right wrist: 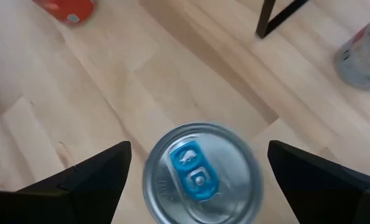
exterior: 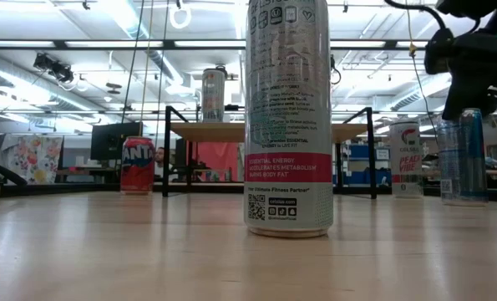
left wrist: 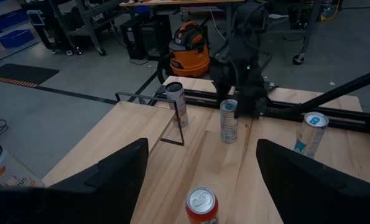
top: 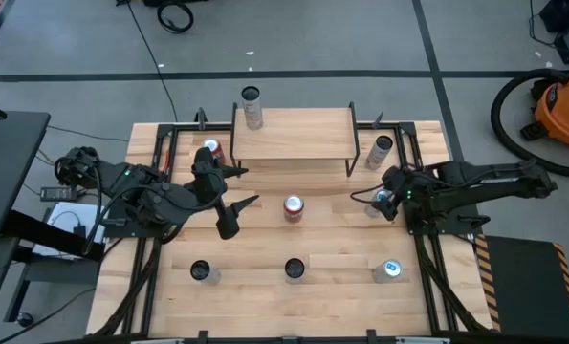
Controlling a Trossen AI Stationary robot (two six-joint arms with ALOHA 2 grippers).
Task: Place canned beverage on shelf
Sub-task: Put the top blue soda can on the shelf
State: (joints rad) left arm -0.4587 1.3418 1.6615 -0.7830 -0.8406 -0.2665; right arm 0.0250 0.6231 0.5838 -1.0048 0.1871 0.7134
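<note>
Shelf [top: 294,134] stands on the surface [top: 332,248] well beyond the right claw [top: 383,201], which hangs spread wide directly over an upright blue-tabbed can [right wrist: 201,175], fingers [right wrist: 79,180] flanking it without contact; left claw [left wrist: 197,171] likewise spread, empty.

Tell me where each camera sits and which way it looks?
High: above, looking down; both arms, shelf.
Low: at table height, looking across; tall can up close, right gripper.
Left wrist: past open left gripper toward red can.
Right wrist: down past open right gripper onto blue-tab can.
Shared: left wrist also sees that can.
</note>
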